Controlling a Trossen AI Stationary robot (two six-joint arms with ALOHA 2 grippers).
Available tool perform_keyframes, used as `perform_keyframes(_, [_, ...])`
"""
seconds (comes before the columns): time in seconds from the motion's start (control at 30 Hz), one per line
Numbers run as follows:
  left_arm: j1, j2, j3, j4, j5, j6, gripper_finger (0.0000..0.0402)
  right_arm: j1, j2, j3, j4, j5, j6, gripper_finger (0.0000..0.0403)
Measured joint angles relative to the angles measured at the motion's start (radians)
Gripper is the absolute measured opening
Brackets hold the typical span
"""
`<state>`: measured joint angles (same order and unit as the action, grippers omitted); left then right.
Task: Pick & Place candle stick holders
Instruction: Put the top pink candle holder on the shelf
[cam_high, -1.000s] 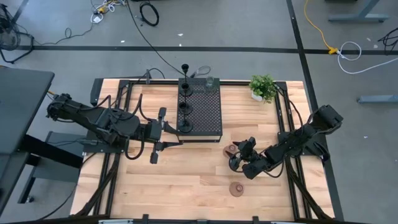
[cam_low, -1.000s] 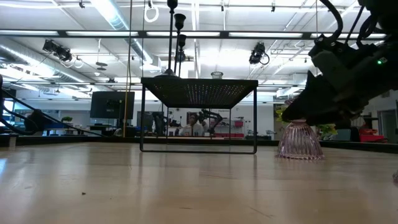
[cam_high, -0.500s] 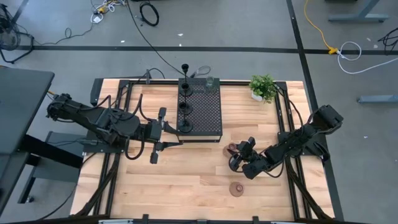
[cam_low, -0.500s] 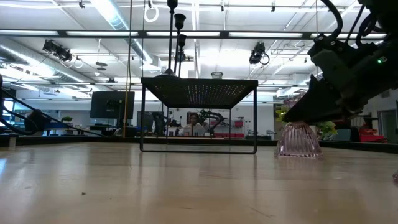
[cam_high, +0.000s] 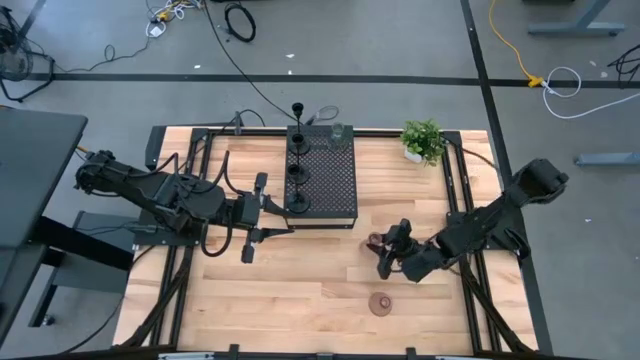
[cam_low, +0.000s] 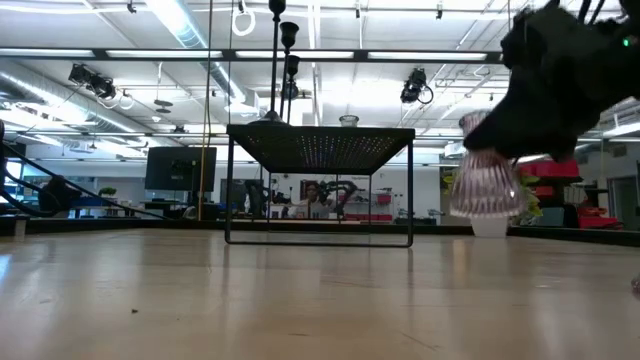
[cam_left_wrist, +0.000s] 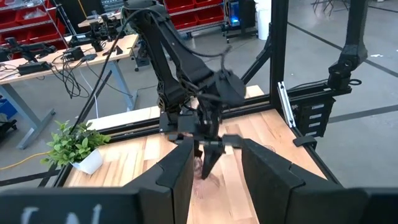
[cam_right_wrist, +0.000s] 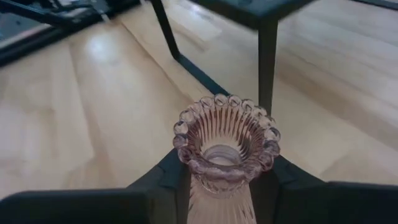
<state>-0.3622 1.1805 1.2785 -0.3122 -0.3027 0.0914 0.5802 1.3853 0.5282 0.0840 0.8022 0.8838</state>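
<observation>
The right gripper (cam_high: 385, 252) is clamped on a pink ribbed glass candle holder (cam_right_wrist: 225, 149), its two fingers (cam_right_wrist: 168, 174) pressing the piece from both sides just below the beaded rim. In the low view the holder (cam_low: 484, 185) hangs clear of the table (cam_low: 300, 300), off to the side of the black perforated stand (cam_high: 322, 170). Three black thin-stemmed holders (cam_high: 298, 178) stand in a row on or at that stand. Another reddish dome holder (cam_high: 380, 303) sits on the table farther from the stand than the lifted one. The left gripper (cam_high: 262, 213) waits beside the stand, its fingers parted slightly and holding nothing. A small potted plant (cam_high: 422, 140) stands near the stand's far corner.
</observation>
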Motion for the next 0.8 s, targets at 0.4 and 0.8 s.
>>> perform_keyframes(0.4, [0.000,0.000,0.000,-0.013,0.000,0.000,0.0138,-0.001,-0.345,0.027,-0.263,-0.087,-0.067,0.0109])
perform_keyframes(0.8, [0.000,0.000,0.000,-0.015,0.000,0.000,0.0138,-0.114,-0.391,0.410,-0.687,-0.016,-0.310,0.0109])
